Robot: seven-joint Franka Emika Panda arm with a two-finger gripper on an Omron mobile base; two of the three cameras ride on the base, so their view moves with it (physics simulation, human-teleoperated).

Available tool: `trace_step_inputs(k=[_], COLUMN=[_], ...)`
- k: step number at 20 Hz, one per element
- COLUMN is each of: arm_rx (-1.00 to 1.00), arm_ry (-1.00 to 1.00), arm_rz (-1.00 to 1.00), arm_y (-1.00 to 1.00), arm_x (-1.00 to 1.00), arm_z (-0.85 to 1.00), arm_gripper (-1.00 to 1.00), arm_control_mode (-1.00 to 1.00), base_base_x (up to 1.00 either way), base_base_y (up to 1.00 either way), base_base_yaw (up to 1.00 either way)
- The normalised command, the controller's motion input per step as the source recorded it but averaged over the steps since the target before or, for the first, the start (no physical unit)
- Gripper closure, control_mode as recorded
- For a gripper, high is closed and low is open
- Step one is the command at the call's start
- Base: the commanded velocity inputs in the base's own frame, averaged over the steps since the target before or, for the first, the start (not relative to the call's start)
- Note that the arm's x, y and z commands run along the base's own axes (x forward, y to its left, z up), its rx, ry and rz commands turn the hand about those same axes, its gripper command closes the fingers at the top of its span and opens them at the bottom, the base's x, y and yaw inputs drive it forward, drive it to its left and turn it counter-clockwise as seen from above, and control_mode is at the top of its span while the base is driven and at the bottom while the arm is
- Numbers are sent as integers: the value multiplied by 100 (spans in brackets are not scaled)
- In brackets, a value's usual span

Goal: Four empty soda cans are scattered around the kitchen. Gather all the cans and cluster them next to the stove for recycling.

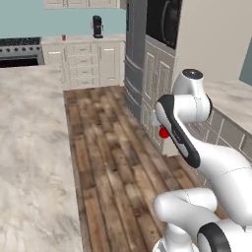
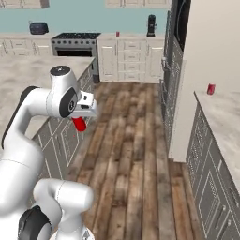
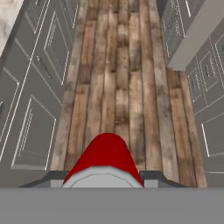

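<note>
Standing at the far left of the back wall, the stove [image 2: 75, 44] has one red soda can [image 2: 117, 34] on the worktop [image 2: 133, 36] just beside it. Mid-aisle above the plank floor [image 2: 126, 140], the tool [image 2: 80, 120] is clamped on a second red can [image 2: 80, 124]. A third red can [image 2: 211, 89] sits on the right-hand worktop [image 2: 225, 117].

A wood plank floor [image 2: 136, 140] runs between cream cabinets [image 2: 131, 58] and a beige marbled bench [image 1: 29, 147], with a teal wall [image 2: 84, 16] behind and a tall cream panel [image 2: 211, 56] at right
</note>
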Motion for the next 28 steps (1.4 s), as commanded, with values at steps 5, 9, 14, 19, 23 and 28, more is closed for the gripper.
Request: trace_step_inputs(k=[5, 9, 14, 19, 23, 28], arm_rx=[0, 0, 0, 0, 0, 0], arm_ry=[0, 0, 0, 0, 0, 0], arm_rz=[0, 0, 0, 0, 0, 0], arm_y=[0, 0, 0, 0, 0, 0], arm_x=[0, 0, 0, 0, 0, 0], arm_z=[0, 0, 0, 0, 0, 0], arm_gripper=[100, 100, 100, 100, 100, 100], arm_control_mode=[100, 100, 100, 100, 100, 100], base_base_x=[99, 100, 100, 100, 100, 100], base_base_y=[-5, 0, 1, 0, 7, 3], base_base_yaw=[-2, 0, 0, 0, 0, 0])
